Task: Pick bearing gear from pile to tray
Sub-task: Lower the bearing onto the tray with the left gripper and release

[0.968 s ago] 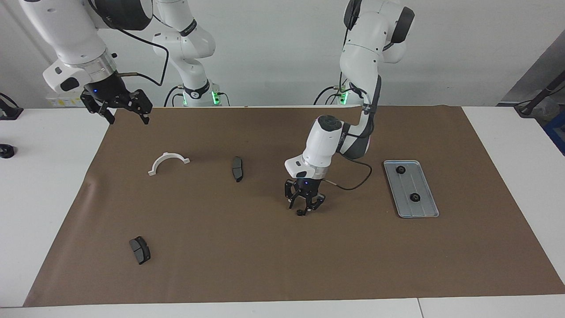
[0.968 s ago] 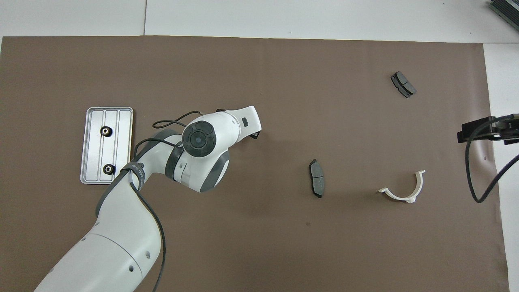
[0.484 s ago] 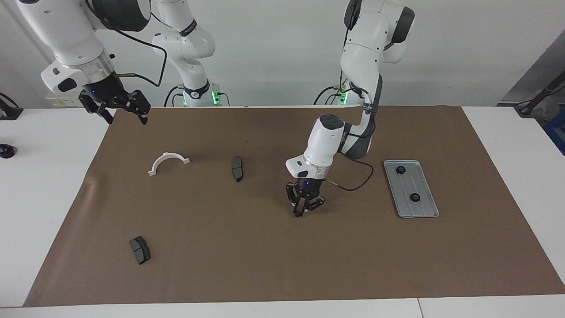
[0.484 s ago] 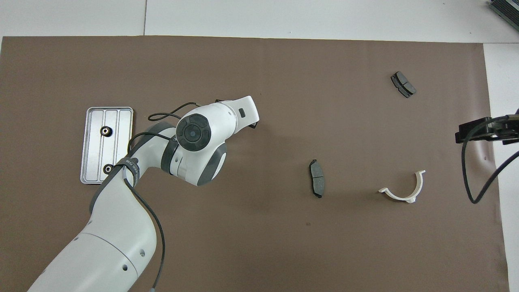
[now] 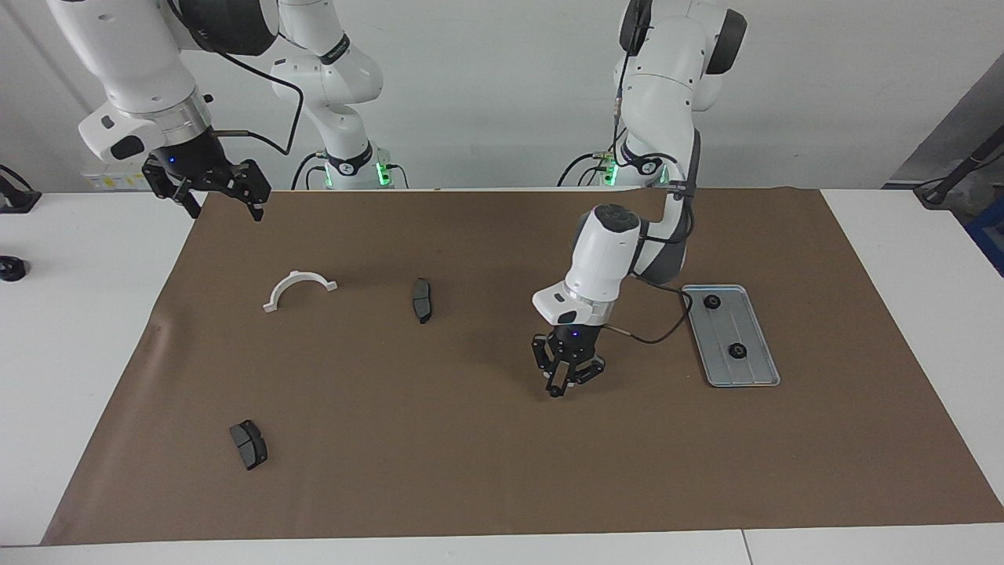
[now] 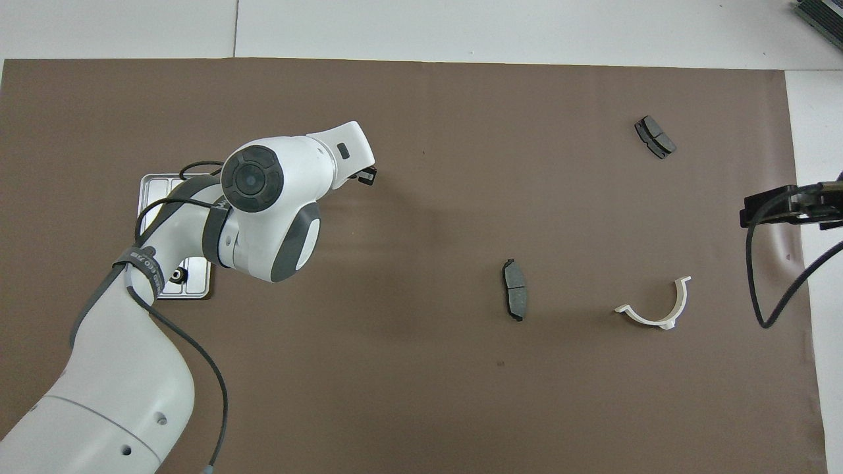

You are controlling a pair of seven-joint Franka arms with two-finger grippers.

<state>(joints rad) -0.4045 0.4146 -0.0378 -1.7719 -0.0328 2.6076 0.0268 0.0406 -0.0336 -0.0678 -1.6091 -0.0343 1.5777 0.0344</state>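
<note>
Two arms of mine over one brown paper mat (image 5: 471,439). Silver-grey grooved metal tray (image 5: 754,357), toward my left arm's end, carries two small black round gears (image 5: 712,301). My left gripper (image 5: 558,388), over the mat beside the tray, is clenched on a third small black gear (image 5: 555,390). My right gripper (image 5: 223,197) waits, fingers spread, above the mat's corner.

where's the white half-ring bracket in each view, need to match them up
Facing view: the white half-ring bracket lies on the brown mat toward the right arm's end of the table, arch upward in the picture, beside the nearer brake pad.
Overhead view: it sits low at the picture's right, opening upward.
Shared landmark: that nearer brake pad lies beside it in both.
</note>
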